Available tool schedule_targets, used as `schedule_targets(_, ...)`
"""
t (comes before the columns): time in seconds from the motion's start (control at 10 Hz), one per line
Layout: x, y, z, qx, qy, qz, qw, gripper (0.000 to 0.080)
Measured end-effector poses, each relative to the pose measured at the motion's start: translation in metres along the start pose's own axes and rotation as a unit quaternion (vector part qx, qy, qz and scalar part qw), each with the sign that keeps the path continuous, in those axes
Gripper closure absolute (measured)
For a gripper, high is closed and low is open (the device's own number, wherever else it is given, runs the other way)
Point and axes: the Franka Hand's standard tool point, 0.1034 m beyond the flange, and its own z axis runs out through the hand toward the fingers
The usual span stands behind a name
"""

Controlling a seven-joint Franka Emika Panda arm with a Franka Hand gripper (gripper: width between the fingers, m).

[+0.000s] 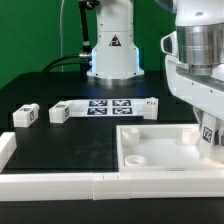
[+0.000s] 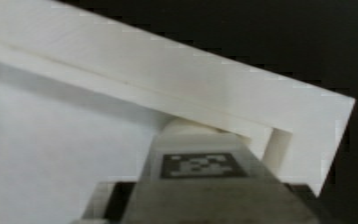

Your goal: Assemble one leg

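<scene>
Wrist view shows the gripper (image 2: 202, 188) closed to a narrow gap on the leg (image 2: 201, 160) — the tag faces the camera. The leg stands at a corner of the tabletop (image 2: 60, 140), just beside its rim; contact I cannot tell. In the exterior view this is near four o'clock — a second leg (image 1: 25, 116) and a third leg (image 1: 58, 113) lie near nine o'clock.

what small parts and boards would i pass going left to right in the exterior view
far-left leg → second leg → marker board → another leg → held leg, at the tabletop's corner on the exterior view's right
</scene>
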Motion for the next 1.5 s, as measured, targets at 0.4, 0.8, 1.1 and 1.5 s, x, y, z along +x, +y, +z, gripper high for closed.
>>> schedule_targets(0.4, -0.001, -0.001, 0.0, 0.001, -0.003, 0.001, 1.0, 0.0364)
schedule_targets(0.8, -0.01, 0.001, 0.0, 0.001, -0.005, -0.182, 0.983, 0.0152)
schedule_targets(1.1, -0.009, -0.002, 0.0, -0.012, -0.006, -0.393, 0.919, 0.015)
schedule_targets(1.5, 0.001, -0.005, 0.001, -0.024, 0.004, -0.617, 0.786, 0.015)
